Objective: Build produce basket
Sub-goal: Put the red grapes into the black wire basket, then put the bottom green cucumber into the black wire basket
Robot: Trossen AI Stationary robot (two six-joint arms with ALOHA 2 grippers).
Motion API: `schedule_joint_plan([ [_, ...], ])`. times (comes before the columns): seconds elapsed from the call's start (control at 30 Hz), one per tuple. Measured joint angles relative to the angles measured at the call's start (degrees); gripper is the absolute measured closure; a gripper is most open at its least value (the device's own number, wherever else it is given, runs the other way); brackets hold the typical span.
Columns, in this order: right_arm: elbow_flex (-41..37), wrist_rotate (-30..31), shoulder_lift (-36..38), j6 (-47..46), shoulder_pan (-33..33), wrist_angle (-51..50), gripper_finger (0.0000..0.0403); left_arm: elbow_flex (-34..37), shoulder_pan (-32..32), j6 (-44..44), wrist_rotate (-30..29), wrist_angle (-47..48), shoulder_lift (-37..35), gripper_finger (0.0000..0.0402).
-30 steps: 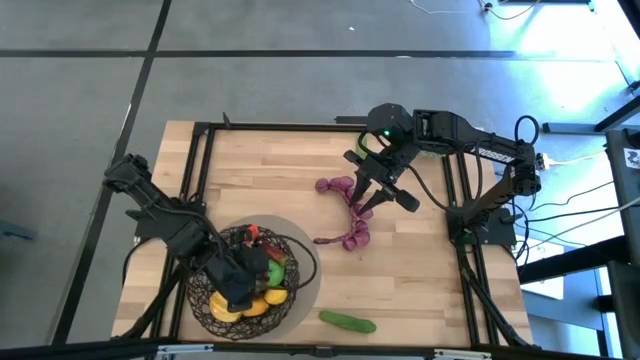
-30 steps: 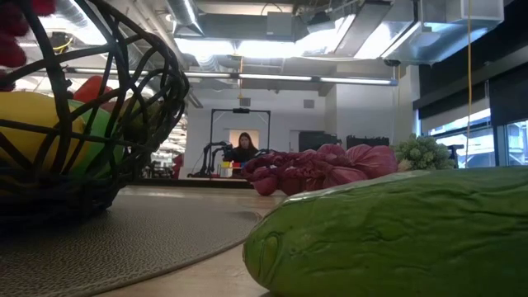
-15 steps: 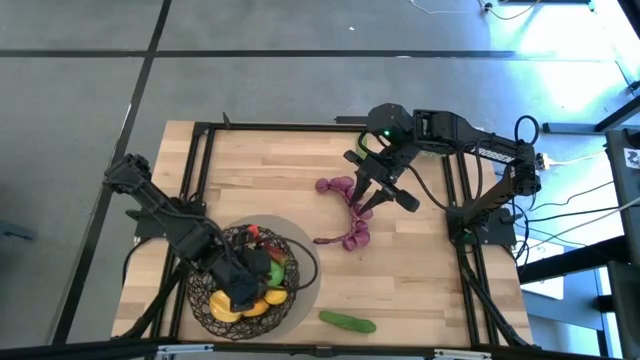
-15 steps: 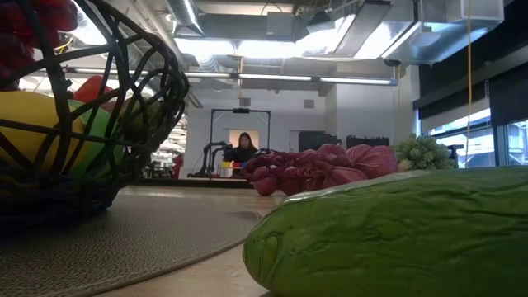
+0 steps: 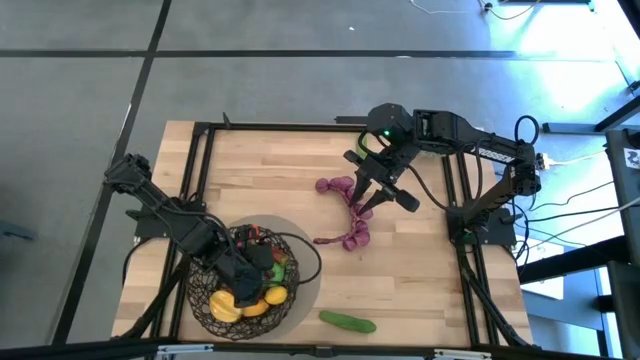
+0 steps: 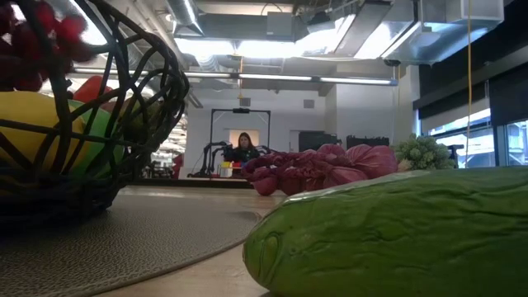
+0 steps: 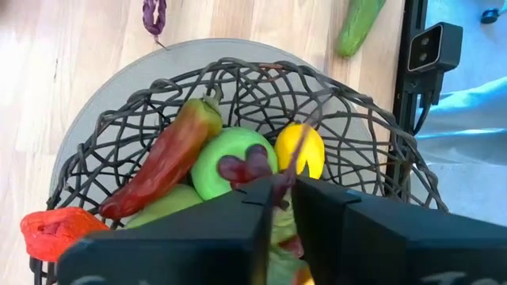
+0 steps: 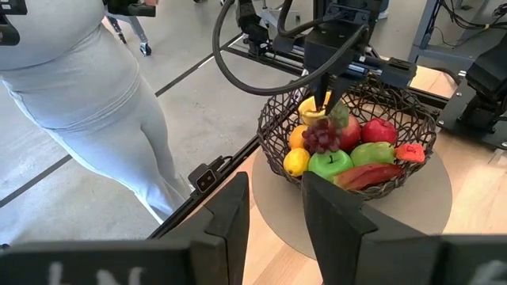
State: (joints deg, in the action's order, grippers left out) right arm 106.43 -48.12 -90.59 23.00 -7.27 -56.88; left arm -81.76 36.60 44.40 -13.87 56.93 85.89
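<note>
**Produce basket: mostly filled, three pieces outstanding**

I count in the basket: chili, green apple, red apple, yellow and orange fruits. My left gripper hangs over the basket, fingers nearly together on the stem of a dark-red grape bunch dangling just above the fruit. On the table: one string of purple bulbs mid-table, one cucumber beside the grey mat. My right gripper hovers half open near the purple bulbs, holding nothing.
</note>
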Motion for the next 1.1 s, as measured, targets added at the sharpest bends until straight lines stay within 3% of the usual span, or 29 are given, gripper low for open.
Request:
schedule_joint_plan([
  [0.23,0.0,0.0,0.0,0.0,0.0,0.0,0.029,0.0,0.1,-0.4,0.0,0.1,0.0,0.0313],
  [0.7,0.0,0.2,0.1,0.0,0.0,-1.2,0.029,-2.2,-0.3,-0.1,0.8,6.8,-3.8,0.031],
  [0.93,0.0,6.7,2.7,3.1,0.0,-7.6,0.029,-2.8,-2.5,0.4,-11.0,8.8,-9.9,0.0311],
  [1.1,0.1,13.6,3.6,2.9,0.0,-14.8,0.029,-2.8,-6.7,0.4,-16.0,10.1,-12.4,0.0312],
])
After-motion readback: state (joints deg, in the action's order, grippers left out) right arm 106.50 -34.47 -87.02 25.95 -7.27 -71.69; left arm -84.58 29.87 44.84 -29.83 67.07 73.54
